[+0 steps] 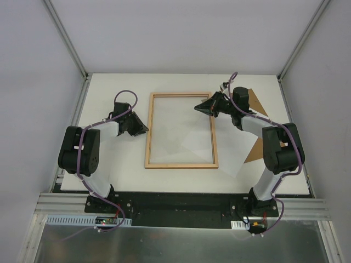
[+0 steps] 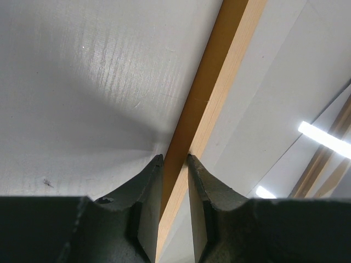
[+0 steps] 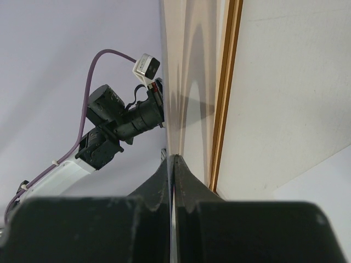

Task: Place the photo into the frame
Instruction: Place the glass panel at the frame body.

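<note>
- From the overhead camera, the frame (image 1: pixel 181 165) lies flat in the middle of the white table (image 1: pixel 118 164), long sides running away from the arm bases.
- The left gripper (image 1: pixel 143 129) sits at the frame's left rail, about halfway along it.
- The right gripper (image 1: pixel 198 108) hangs over the frame's far right corner, just inside the rail. From this height its jaw gap cannot be read.
- The photo (image 1: pixel 237 156), white side up, lies askew at the frame's near right corner. Most of it is on the table beside the frame, and the frame's rail crosses over one part of it.
- A brown backing board (image 1: pixel 255 103) lies near the table's right edge, partly hidden by the right arm.
- In the left wrist view, the left gripper (image 2: pixel 175 159) straddles the frame's rail (image 2: pixel 219 60). Its fingers (image 2: pixel 151 186) are narrowly parted and one tip touches each side of the wood, so it is clamped on the rail.
- White table surface shows to the left of that rail.
- In the right wrist view, the right gripper (image 3: pixel 172 158) has its fingertips pressed together with no gap. Whether anything thin is pinched between them cannot be told.
- An orange-brown frame rail (image 3: pixel 226 82) runs just right of the tips, and the left arm (image 3: pixel 118 118) shows beyond.
</note>
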`<action>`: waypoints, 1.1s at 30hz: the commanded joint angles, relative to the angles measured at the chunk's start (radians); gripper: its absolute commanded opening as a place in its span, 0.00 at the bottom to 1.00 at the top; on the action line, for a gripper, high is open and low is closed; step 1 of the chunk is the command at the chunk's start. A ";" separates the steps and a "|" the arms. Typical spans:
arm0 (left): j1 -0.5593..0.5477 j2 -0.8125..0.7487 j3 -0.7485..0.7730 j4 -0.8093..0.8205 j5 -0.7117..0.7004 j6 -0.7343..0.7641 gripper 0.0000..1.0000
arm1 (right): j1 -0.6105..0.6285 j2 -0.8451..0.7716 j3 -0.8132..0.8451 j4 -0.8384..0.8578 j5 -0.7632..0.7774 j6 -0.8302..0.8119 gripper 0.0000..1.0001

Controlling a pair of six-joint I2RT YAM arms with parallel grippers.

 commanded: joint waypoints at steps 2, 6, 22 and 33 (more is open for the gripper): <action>-0.011 0.047 -0.011 -0.098 -0.057 0.045 0.23 | 0.002 -0.018 -0.001 0.072 -0.026 0.004 0.01; -0.012 0.048 -0.009 -0.101 -0.055 0.047 0.23 | 0.007 -0.010 0.001 0.071 -0.026 0.005 0.01; -0.012 0.051 -0.006 -0.100 -0.054 0.048 0.23 | 0.014 -0.003 -0.010 0.072 -0.029 -0.005 0.01; -0.012 0.051 -0.008 -0.098 -0.055 0.047 0.23 | 0.019 -0.001 -0.016 0.072 -0.029 -0.008 0.01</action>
